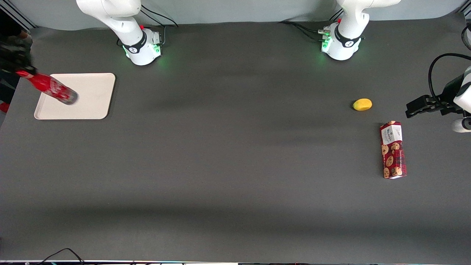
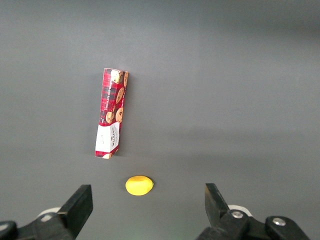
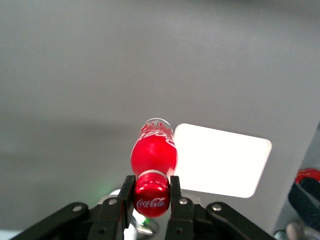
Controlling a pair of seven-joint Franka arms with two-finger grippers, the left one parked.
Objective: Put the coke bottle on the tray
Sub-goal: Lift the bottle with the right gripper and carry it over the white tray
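Pick-up is done, transport is still under way, release is left. The gripper (image 3: 152, 200) has its jaws pinched narrow on the cap end of the coke bottle (image 3: 153, 155), one finger on each side of the neck, so the bottle is carried & not resting on anything as far as the wrist view shows. From the jaws the bottle body hangs straight out, clear base farthest from the fingers, and the tray (image 3: 235, 160) lies below & just beside that base end, w/ bare table showing under the rest of the bottle. In the front view the gripper (image 1: 16, 70) sits at the working arm's end of the table, partly cut off by the frame edge, and the coke bottle (image 1: 51, 88) slants out from it, base end lying over the tray (image 1: 92, 99) in that view; height above the tray can't be told, though it reads as airborne. So approx: grasp ok, carry still under way, bottle not yet set down. Left to do, as a guess: bring it fully over the tray's flat middle, lower till it rests inside the low rim, part the jaws, back off. Bottle is nearly upright, base down, so it can prob be set down standing. Cookie box (image 1: 393, 150) & yellow fruit-like thing (image 1: 362, 104) sit well apart from the jaws, toward the parked arm's end, no part in this.
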